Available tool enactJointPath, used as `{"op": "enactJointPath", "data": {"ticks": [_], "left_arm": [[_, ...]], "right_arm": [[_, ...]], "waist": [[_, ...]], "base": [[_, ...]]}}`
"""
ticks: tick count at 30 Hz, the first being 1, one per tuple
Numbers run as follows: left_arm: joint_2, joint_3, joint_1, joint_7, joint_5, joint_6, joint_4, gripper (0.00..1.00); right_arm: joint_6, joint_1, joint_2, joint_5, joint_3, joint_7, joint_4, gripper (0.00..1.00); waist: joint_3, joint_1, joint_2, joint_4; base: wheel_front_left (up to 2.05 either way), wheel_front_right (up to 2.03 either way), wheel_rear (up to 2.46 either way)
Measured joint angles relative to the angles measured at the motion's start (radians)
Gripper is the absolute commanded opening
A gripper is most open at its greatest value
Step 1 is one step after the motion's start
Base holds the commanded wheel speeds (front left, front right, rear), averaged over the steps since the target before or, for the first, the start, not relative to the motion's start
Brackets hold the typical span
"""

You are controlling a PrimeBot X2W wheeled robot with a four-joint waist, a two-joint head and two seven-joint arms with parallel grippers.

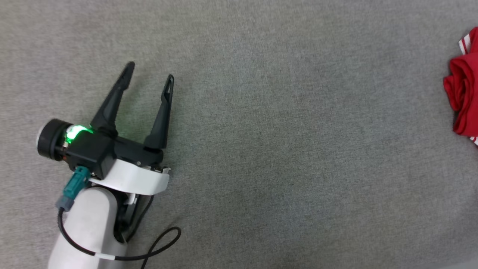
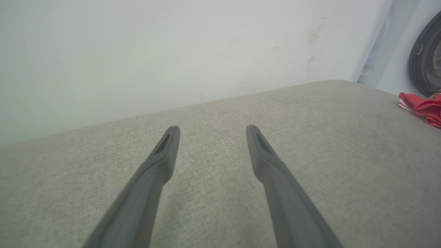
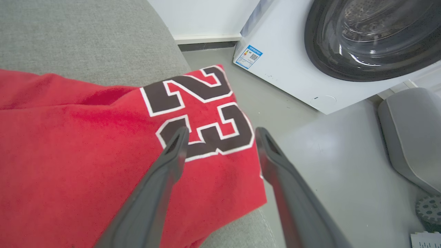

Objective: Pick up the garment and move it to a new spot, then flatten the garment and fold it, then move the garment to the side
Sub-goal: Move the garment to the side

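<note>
The garment (image 1: 463,97), a red jersey with striped trim, lies bunched at the far right edge of the grey cushioned surface (image 1: 261,130) in the head view. In the left wrist view the garment (image 2: 422,106) is a small red heap far off to the right. My left gripper (image 1: 149,76) stands open over bare grey fabric at the left, far from it, its fingers (image 2: 165,151) holding nothing. In the right wrist view the garment (image 3: 86,155) lies spread with its black "23" near the surface's edge. My right gripper (image 3: 222,134) hangs open just above it, gripping nothing.
A white washing machine (image 3: 293,69) with a dark round door stands on the grey floor (image 3: 327,148) beyond the surface's edge. A grey rounded object (image 3: 410,131) sits at the right on the floor. A pale wall (image 2: 155,51) runs behind the surface.
</note>
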Motion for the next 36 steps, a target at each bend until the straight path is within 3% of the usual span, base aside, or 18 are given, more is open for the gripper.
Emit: {"op": "enactJointPath", "data": {"ticks": [7, 17, 27, 36], "left_arm": [[-0.035, -0.011, 0.066, -0.008, -0.009, 0.016, 0.063, 1.00], [-0.088, 0.000, 0.218, -0.010, -0.022, 0.056, 0.116, 1.00], [-0.118, 0.010, 0.323, -0.011, -0.027, 0.075, 0.150, 1.00], [-0.131, 0.022, 0.373, -0.011, -0.029, 0.089, 0.174, 1.00]], "right_arm": [[0.000, 0.088, 0.027, -0.062, -0.061, -0.074, -0.051, 1.00], [0.000, 0.333, 0.105, 0.063, -0.019, -0.140, -0.162, 1.00], [0.000, 0.540, 0.207, 0.153, 0.094, -0.189, -0.289, 1.00], [0.000, 0.661, 0.274, 0.232, 0.255, -0.219, -0.377, 1.00]], "waist": [[-0.110, -0.0001, 0.0000, 0.021], [-0.328, -0.0004, 0.0000, 0.055], [-0.491, -0.0004, 0.0001, 0.093], [-0.567, -0.0003, 0.0001, 0.151]], "base": [[0.00, 0.00, 0.00], [0.00, 0.00, 0.00], [0.00, 0.00, 0.00], [0.00, 0.00, 0.00]]}}
